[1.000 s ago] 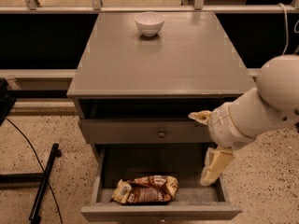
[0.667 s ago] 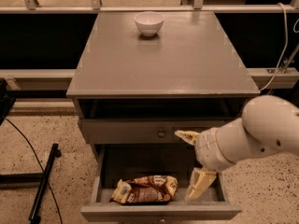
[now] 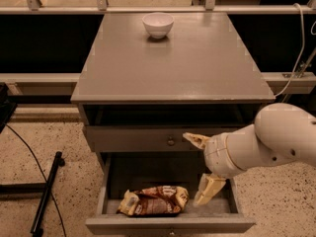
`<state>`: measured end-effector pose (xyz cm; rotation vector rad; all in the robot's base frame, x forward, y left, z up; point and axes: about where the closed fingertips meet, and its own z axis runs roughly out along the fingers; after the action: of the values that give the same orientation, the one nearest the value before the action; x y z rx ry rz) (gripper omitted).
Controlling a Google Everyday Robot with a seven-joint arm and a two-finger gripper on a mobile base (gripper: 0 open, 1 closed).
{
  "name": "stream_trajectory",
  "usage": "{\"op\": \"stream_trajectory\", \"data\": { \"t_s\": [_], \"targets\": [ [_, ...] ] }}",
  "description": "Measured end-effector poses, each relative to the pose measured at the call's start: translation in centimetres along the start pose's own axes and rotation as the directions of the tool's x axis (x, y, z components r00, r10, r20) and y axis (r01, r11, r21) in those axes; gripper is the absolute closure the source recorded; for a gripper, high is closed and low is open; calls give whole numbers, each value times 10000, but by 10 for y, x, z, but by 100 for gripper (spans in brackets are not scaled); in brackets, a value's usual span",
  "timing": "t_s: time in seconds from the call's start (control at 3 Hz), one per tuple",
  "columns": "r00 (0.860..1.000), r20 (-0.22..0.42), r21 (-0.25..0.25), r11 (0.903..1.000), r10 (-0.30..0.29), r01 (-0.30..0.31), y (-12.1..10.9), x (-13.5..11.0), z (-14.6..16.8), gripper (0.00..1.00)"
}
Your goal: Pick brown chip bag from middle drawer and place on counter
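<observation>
The brown chip bag (image 3: 154,200) lies flat in the open middle drawer (image 3: 168,224), left of centre, with its cream ends pointing left and right. My gripper (image 3: 200,169) hangs over the right part of the drawer, just right of the bag and above it. Its two cream fingers are spread wide apart: one (image 3: 196,139) is in front of the upper drawer, the other (image 3: 209,189) reaches down into the middle drawer. It holds nothing. The counter (image 3: 173,63) is the grey cabinet top above.
A small white bowl (image 3: 158,24) stands at the back of the counter. The upper drawer (image 3: 148,138) with its round knob (image 3: 171,142) is shut. A black stand and cable (image 3: 44,191) lie on the floor to the left. A rail runs behind the cabinet.
My arm and gripper have moved left and downward, from the right side of the cabinet toward the bag in the drawer. The bag has not moved.
</observation>
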<state>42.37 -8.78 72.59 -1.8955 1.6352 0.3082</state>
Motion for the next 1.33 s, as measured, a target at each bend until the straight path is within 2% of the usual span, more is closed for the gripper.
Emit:
{"op": "stream_trajectory", "data": {
  "t_s": [0.33, 0.67, 1.0, 1.33],
  "targets": [
    [9995, 79, -290, 9992, 291, -289, 6, 32, 29, 0],
    [9970, 337, -568, 9961, 690, -670, 15, 80, 71, 0],
    [9936, 576, -839, 9922, 975, -925, 21, 110, 104, 0],
    [9836, 950, -956, 9849, 1536, -1446, 26, 143, 145, 0]
  ]
}}
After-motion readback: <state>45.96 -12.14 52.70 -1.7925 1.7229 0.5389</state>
